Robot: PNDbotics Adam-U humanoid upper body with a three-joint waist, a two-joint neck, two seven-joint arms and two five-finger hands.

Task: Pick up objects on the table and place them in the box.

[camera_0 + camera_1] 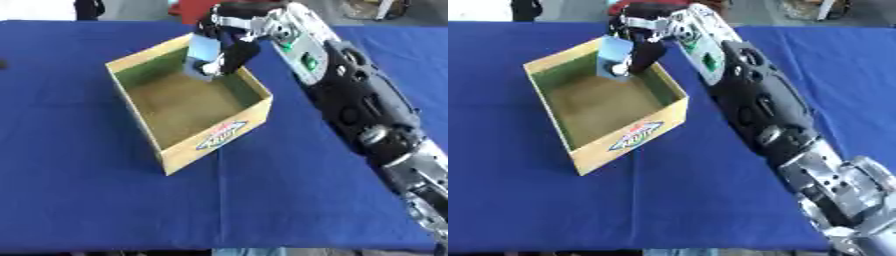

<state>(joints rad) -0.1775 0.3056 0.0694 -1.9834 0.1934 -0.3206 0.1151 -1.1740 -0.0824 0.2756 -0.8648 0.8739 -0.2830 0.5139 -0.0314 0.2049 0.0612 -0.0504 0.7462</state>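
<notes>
An open cardboard box point(216, 138) with a printed logo on its front wall stands on the blue table point(79, 175). My right arm reaches in from the lower right across to the box's far corner. My right hand point(234, 44) hangs over that far corner, fingers curled round a light blue block point(204, 50). The object is held upright, just above the box's rim and inside its far edge. The box floor looks bare. My left hand shows in neither view.
The blue cloth lies bare to the left of the box and in front of it. My right forearm point(754, 100) stretches along the table's right side. Dark and red shapes stand beyond the table's far edge.
</notes>
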